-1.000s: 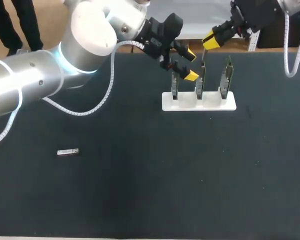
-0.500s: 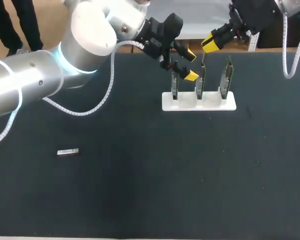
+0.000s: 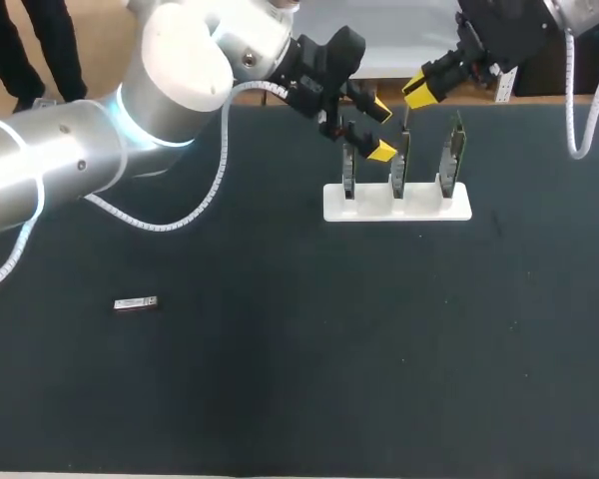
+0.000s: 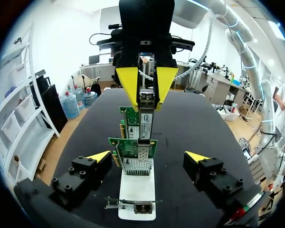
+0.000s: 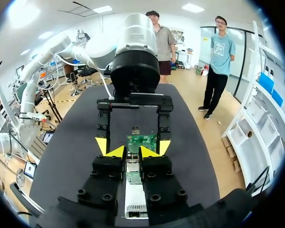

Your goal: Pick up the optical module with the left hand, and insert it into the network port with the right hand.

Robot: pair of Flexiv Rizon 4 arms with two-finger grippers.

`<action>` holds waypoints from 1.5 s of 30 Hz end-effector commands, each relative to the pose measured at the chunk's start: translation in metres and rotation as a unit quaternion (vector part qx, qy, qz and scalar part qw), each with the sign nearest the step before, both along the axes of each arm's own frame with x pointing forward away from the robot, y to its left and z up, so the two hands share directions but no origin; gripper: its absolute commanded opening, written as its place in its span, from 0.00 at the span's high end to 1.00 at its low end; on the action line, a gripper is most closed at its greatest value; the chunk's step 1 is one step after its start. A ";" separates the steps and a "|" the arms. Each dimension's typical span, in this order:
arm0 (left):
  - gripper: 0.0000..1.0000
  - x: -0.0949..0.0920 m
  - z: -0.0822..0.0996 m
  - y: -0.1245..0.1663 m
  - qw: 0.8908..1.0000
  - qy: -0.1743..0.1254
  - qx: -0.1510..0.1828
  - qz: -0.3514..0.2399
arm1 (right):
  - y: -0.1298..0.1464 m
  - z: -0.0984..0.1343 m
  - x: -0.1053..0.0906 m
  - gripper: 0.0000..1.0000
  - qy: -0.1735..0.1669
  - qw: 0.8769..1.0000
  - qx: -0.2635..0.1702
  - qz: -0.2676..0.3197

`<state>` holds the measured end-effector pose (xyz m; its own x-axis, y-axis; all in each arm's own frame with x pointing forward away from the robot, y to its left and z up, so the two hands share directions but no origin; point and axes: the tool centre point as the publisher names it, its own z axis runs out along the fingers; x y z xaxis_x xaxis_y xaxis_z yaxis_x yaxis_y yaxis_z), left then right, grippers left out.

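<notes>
Nearest the camera, a small metal piece (image 3: 136,303) lies flat on the black table (image 3: 280,399), well apart from everything else. It is too small to identify, possibly a second module.

Further back stands a white stand (image 3: 397,203) holding three network cards upright in a row, among them the middle card (image 3: 400,160).

The left gripper (image 3: 381,131) sits at the stand's left end, beside the left card. Its fingers are spread wide and hold nothing.

Farthest back, the right gripper (image 4: 146,96) points down over the row. Its fingers are closed on the optical module (image 4: 145,118) from both sides. The module hangs upright with its lower end just above the middle card. Whether it has entered the port cannot be made out.
</notes>
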<state>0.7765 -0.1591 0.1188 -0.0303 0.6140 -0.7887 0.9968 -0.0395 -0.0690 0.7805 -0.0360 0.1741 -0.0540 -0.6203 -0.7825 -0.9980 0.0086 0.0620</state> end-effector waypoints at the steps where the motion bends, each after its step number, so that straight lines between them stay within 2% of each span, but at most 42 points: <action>1: 0.00 -0.003 0.001 0.001 1.000 -0.001 0.002 0.003 | 0.001 -0.001 0.000 1.00 0.000 1.000 0.002 -0.001; 43: 0.00 -0.003 0.001 0.001 1.000 -0.001 0.002 0.003 | 0.006 -0.013 -0.002 1.00 -0.005 1.000 -0.013 -0.006; 44: 0.00 -0.003 0.001 0.001 1.000 -0.001 0.002 0.003 | 0.006 -0.013 -0.002 0.71 -0.003 1.000 -0.011 -0.006; 45: 0.00 -0.003 0.001 0.001 1.000 -0.001 0.002 0.003 | 0.006 -0.012 -0.002 0.09 -0.001 1.000 -0.009 -0.006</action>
<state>0.7764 -0.1591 0.1187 -0.0303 0.6140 -0.7887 0.9968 -0.0395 -0.0690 0.7782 -0.0299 0.1616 -0.0586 -0.6365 -0.7691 -0.9981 0.0233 0.0569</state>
